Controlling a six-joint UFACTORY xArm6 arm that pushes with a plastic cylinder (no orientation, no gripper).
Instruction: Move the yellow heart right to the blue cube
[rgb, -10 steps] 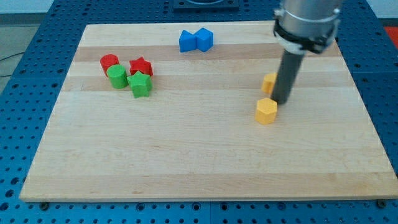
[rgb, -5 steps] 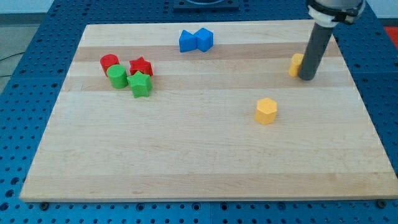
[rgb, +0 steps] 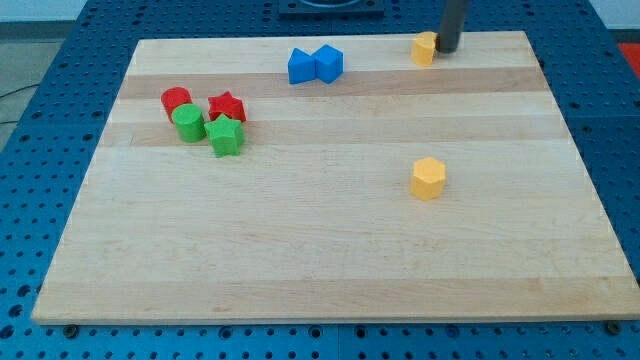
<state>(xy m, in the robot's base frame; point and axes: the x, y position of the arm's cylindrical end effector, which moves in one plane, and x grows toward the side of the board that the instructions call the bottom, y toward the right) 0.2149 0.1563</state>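
A small yellow block (rgb: 425, 47), its shape hard to make out, lies at the board's top edge, right of centre. My tip (rgb: 448, 50) touches its right side; the dark rod rises out of the view's top. The blue cube (rgb: 328, 62) sits to the yellow block's left, touching another blue block (rgb: 302, 67) on its own left. A gap of bare board separates the yellow block from the blue cube.
A yellow hexagonal block (rgb: 428, 178) lies alone at the right of centre. At the left, a red cylinder (rgb: 176, 100), a red star (rgb: 227, 106), a green cylinder (rgb: 188, 124) and a green star (rgb: 227, 136) form a cluster. The wooden board (rgb: 320, 250) lies on a blue perforated table.
My tip and the small yellow block moved from the right middle of the board up to its top edge and to the left, nearer the blue cube. Other blocks stayed put.
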